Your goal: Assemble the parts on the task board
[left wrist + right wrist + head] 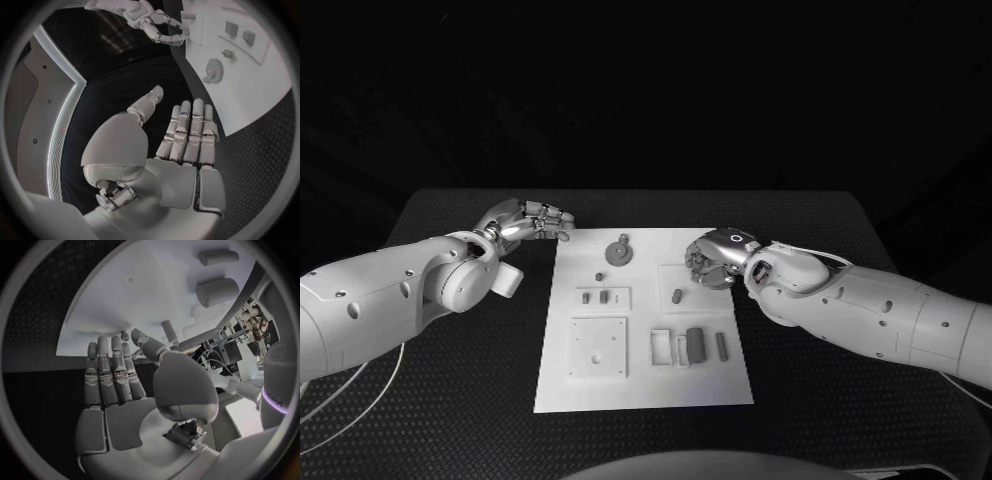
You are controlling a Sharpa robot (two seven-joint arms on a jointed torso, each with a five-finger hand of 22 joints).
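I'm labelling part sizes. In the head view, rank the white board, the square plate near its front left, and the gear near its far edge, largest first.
1. White board
2. Square plate
3. Gear

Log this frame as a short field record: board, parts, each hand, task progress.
board: white task board flat on the black table
parts: gear at the far end; grey pieces near the middle
left hand: left hand open, off the board's far left corner, holding nothing
right hand: right hand over the board's far right part; hold unclear
progress: pieces lie loose
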